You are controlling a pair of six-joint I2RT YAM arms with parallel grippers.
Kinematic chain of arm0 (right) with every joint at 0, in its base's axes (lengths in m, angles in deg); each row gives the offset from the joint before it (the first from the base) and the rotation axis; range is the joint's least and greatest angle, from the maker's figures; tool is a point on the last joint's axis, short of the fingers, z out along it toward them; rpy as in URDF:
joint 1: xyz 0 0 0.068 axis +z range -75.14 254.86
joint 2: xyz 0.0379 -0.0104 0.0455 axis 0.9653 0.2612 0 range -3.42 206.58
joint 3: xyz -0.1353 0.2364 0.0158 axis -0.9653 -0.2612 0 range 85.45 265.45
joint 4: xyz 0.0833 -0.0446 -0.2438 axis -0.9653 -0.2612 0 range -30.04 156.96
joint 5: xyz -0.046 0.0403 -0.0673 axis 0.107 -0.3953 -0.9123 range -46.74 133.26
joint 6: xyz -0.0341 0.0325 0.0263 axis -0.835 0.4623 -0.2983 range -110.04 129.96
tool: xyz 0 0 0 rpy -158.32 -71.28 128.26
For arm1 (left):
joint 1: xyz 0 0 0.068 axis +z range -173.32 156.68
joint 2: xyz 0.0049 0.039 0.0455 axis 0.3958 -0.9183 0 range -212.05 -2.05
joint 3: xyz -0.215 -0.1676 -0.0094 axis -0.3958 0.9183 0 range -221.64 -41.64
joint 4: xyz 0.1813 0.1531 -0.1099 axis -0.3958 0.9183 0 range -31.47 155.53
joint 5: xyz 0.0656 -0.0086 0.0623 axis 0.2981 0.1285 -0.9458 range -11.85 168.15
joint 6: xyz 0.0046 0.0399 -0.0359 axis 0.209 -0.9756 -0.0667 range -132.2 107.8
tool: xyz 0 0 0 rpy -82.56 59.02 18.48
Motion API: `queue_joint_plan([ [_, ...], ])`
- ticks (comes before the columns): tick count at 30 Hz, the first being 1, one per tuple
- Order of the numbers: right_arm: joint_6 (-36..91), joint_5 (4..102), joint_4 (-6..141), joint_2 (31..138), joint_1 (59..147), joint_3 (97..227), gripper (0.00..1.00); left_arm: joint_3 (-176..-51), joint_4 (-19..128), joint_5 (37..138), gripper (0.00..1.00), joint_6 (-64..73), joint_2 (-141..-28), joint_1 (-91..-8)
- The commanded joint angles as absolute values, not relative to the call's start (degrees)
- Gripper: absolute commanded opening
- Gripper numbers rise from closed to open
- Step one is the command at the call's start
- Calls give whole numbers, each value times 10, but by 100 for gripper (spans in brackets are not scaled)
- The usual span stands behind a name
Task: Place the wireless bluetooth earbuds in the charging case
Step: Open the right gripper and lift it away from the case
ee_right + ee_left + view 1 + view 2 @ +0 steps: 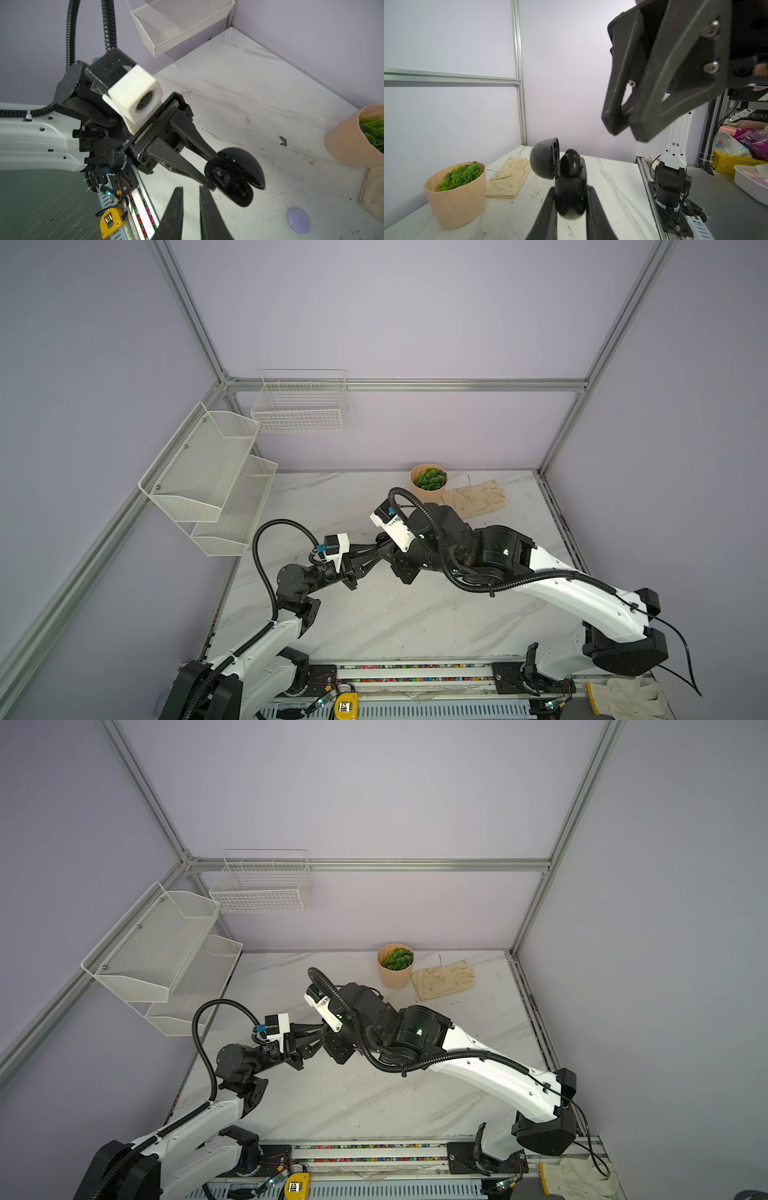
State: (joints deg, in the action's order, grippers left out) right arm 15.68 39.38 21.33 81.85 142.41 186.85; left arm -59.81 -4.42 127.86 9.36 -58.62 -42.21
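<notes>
Black charging case [566,176], lid open, clamped by left gripper [571,193] clear of table [612,187] for loading; black earbud [570,163] apparently seated inside; right gripper [628,129] close by, jaws narrow, seemingly empty.

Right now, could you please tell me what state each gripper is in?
Left gripper: closed on the black charging case, lid open.
Right gripper: fingers almost together, nothing visible between them.

In both top views the arms [440,531] largely hide the charging case [570,187]. Whether the right pincer [628,131] pinches anything is unclear.
</notes>
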Motion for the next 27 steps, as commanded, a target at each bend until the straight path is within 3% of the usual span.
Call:
queue_joint_plan([
  [1, 156, 390, 226, 806, 1394, 1878, 18, -617, -76, 1282, 0, 99, -580, -426],
  [8, 149, 413, 228, 818, 1371, 1874, 12, -614, -74, 1280, 0, 100, -573, -426],
  [27, 149, 470, 252, 829, 1365, 1853, 11, -611, -72, 1279, 0, 99, -567, -425],
])
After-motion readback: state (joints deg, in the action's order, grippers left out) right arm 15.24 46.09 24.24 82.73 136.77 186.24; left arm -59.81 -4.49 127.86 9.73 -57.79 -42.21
